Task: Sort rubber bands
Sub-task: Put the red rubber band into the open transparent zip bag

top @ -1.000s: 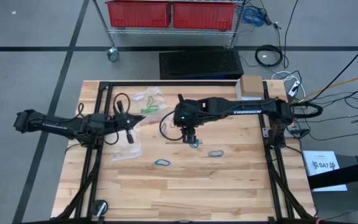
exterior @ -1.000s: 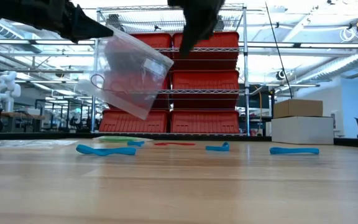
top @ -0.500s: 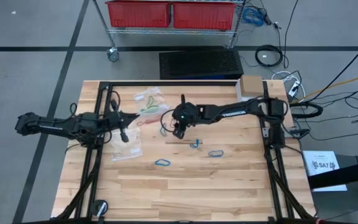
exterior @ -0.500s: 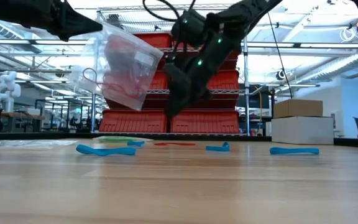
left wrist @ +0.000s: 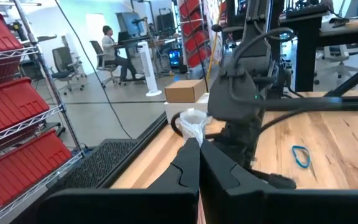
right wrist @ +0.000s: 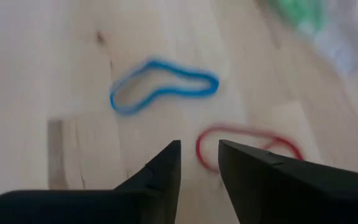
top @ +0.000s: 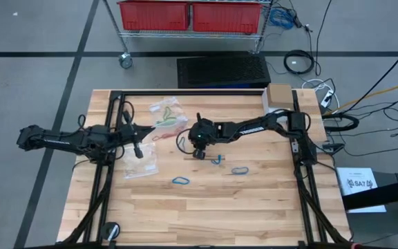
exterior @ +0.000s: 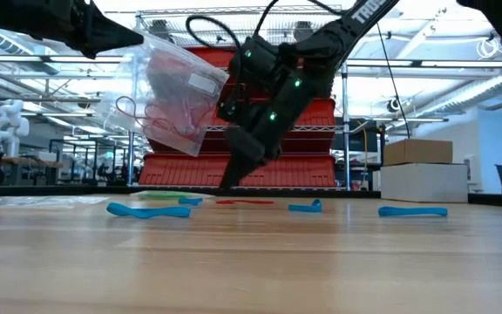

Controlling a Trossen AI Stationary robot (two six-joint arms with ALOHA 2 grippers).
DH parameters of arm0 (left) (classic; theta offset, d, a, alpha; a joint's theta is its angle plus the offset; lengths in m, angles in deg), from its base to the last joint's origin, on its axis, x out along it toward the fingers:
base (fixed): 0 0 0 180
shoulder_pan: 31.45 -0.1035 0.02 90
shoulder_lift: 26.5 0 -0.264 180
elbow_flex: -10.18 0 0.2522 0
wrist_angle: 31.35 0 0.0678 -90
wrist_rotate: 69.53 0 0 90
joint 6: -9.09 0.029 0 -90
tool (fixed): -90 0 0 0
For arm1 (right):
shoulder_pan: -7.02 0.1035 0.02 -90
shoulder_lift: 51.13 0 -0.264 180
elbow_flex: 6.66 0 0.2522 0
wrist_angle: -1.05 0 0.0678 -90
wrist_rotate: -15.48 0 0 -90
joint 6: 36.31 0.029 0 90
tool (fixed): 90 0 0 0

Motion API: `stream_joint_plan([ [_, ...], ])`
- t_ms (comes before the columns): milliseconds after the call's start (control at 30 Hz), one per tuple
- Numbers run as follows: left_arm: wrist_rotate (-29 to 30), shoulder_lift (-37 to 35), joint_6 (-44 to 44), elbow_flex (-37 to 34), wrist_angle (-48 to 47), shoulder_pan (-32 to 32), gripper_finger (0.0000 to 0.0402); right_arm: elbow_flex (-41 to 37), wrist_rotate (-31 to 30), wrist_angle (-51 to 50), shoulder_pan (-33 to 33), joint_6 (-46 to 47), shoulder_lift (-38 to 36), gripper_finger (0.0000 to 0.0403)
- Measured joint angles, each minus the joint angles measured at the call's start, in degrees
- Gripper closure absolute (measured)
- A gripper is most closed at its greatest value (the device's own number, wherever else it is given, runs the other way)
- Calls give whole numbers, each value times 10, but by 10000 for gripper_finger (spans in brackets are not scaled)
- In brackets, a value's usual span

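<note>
My left gripper [exterior: 136, 37] hangs over the table's left part, shut on a clear plastic bag [exterior: 171, 96] with red rubber bands [exterior: 159, 118] inside. My right gripper [right wrist: 199, 158] is low over the middle of the table [top: 197, 152], slanting down. Its fingers stand a little apart above one end of a red rubber band [right wrist: 248, 144] that lies flat on the wood; I cannot tell whether they touch it. A blue band [right wrist: 161, 91] lies just beyond. More blue bands [top: 179, 181] [top: 239, 170] [top: 217, 160] lie toward the near edge. My left gripper pinches the bag's upper edge [left wrist: 191, 126] between its two fingertips, coming in level. The bag hangs tilted below the fingers, clear of the table, with the red bands gathered inside it.
A second clear bag with green bands [top: 166, 112] lies at the far side of the table. A cardboard box [top: 279, 97] sits at the far right corner. Black frame rails [top: 116, 104] border the wooden top; open wood lies toward the near edge.
My right gripper has come down from high above the table to just over the wood and has tipped to slant down, shifting slightly toward the left edge. The bag in my left gripper has swung a little.
</note>
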Motion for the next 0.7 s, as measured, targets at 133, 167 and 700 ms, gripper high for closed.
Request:
stream_joint_plan([
  [133,0,0,0,0,-1,0,401,1,0,-1,0,-4,18,296],
  [167,0,0,0,0,0,0,401,0,0,1,0,-4,22,296],
  [700,0,0,3,0,-5,0,401,4,21,-12,-14,6,31,396],
])
